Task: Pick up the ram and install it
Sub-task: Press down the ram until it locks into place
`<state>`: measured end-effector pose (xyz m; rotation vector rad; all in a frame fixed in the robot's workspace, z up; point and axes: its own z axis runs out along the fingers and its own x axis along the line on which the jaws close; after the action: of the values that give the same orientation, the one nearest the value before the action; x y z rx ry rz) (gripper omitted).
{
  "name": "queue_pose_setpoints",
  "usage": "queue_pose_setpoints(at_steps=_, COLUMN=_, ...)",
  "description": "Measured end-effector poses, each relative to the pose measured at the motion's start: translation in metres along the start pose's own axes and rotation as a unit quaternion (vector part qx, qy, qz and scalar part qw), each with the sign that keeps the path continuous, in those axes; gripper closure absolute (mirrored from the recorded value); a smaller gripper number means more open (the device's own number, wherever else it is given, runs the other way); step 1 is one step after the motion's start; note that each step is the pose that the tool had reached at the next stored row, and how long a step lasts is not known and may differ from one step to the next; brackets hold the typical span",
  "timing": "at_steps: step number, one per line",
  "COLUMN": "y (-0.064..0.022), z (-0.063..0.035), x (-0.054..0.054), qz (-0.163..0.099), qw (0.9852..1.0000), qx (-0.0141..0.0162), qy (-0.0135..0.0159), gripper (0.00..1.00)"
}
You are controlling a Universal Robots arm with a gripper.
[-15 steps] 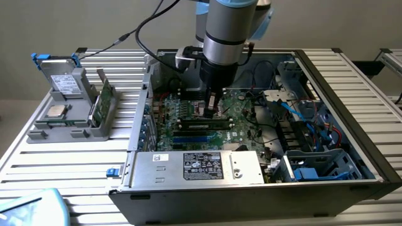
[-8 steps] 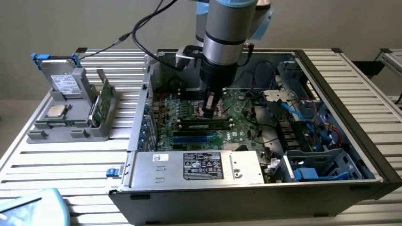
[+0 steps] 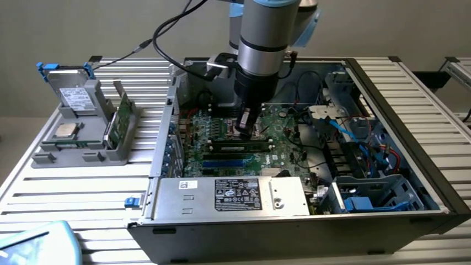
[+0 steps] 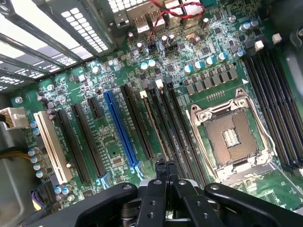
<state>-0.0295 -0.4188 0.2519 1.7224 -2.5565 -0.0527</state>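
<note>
The ram point(image 3: 239, 147) is a long dark stick with pale labels, standing in a slot of the green motherboard point(image 3: 283, 124) inside the open computer case point(image 3: 412, 138). My gripper point(image 3: 245, 131) hangs straight down just above and behind it, shut with nothing between its fingers. In the wrist view the shut gripper point(image 4: 165, 166) sits over one end of the slot row, where the ram's thin top edge point(image 4: 152, 125) runs two slots away from the blue slot point(image 4: 120, 130). Whether the fingertips touch the stick I cannot tell.
An empty processor socket point(image 4: 232, 137) lies beside the slots. The silver power supply point(image 3: 235, 193) fills the case's front, with drive cages and cables at the exterior view's right. A grey holder point(image 3: 81, 146) outside the case carries a green board on edge point(image 3: 118, 118), a processor chip point(image 3: 66, 131) and a drive point(image 3: 74, 96).
</note>
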Motion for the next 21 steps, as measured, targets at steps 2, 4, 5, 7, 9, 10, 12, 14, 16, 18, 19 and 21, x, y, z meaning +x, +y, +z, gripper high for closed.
queue_pose_setpoints(at_steps=2, y=0.0, z=0.0, x=0.0, qz=0.01, qw=0.9999, qx=0.0026, qy=0.0024, gripper=0.89)
queue_pose_setpoints(at_steps=4, y=-0.0001, z=0.0, x=0.0, qz=0.02, qw=0.9998, qx=0.0031, qy=0.0028, gripper=0.89)
queue_pose_setpoints(at_steps=5, y=-0.0001, z=0.0, x=0.0, qz=0.026, qw=0.9997, qx=0.0031, qy=0.0025, gripper=0.89)
queue_pose_setpoints(at_steps=7, y=0.0, z=0.0001, x=0.0, qz=0.038, qw=0.9993, qx=0.0026, qy=0.0019, gripper=0.89)
queue_pose_setpoints(at_steps=9, y=0.0, z=0.0001, x=0.0, qz=0.051, qw=0.9987, qx=0.0022, qy=0.0011, gripper=0.89)
queue_pose_setpoints(at_steps=10, y=0.0, z=0.0002, x=0.0, qz=0.057, qw=0.9984, qx=0.002, qy=0.0007, gripper=0.89)
queue_pose_setpoints(at_steps=12, y=0.0, z=0.0003, x=0.0, qz=0.07, qw=0.9975, qx=0.0016, qy=0.0, gripper=0.89)
queue_pose_setpoints(at_steps=14, y=0.0, z=0.0005, x=0.0, qz=0.083, qw=0.9965, qx=0.0011, qy=-0.0008, gripper=0.89)
queue_pose_setpoints(at_steps=16, y=0.0, z=0.0006, x=0.0, qz=0.097, qw=0.9952, qx=0.0006, qy=-0.0016, gripper=0.89)
queue_pose_setpoints(at_steps=18, y=0.0, z=0.0008, x=0.0, qz=0.112, qw=0.9937, qx=0.0001, qy=-0.0025, gripper=0.89)
queue_pose_setpoints(at_steps=19, y=-0.0001, z=0.0009, x=0.0, qz=0.119, qw=0.9928, qx=-0.0001, qy=-0.0029, gripper=0.89)
queue_pose_setpoints(at_steps=21, y=-0.0001, z=0.0011, x=0.0, qz=0.135, qw=0.9908, qx=-0.0006, qy=-0.0038, gripper=0.89)
